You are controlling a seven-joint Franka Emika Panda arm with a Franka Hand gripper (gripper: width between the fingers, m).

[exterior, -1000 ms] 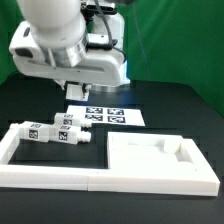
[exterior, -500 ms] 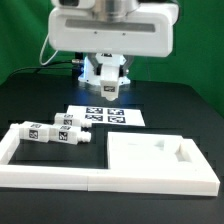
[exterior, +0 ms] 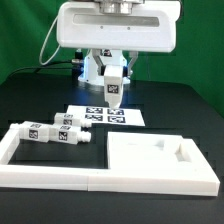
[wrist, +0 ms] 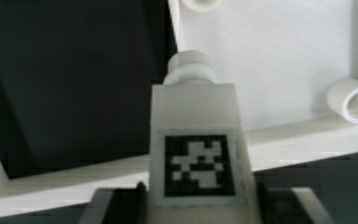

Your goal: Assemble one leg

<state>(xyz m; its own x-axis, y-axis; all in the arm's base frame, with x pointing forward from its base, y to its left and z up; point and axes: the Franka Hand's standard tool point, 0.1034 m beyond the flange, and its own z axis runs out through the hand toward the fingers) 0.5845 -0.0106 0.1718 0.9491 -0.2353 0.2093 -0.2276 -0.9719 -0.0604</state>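
Note:
My gripper [exterior: 112,76] hangs above the white panel's left edge and is shut on a leg [exterior: 113,90], a small white block with a black-and-white tag. It holds the leg upright in the air over the panel's left edge. In the wrist view the leg [wrist: 197,120] sits between my two dark fingers [wrist: 123,205], tag facing the camera and round peg pointing away; my gripper [wrist: 197,208] is closed on its sides. Three more legs [exterior: 60,132] lie side by side on the exterior view's left.
A large flat white panel with a raised rim [exterior: 160,160] lies at the front right of the exterior view. A white L-shaped rail [exterior: 18,165] runs along the front left, round the loose legs. A white peg end [wrist: 354,100] shows in the wrist view.
The arm has swung round to face the camera and risen a little. The held leg now hangs in plain sight over the panel's left edge.

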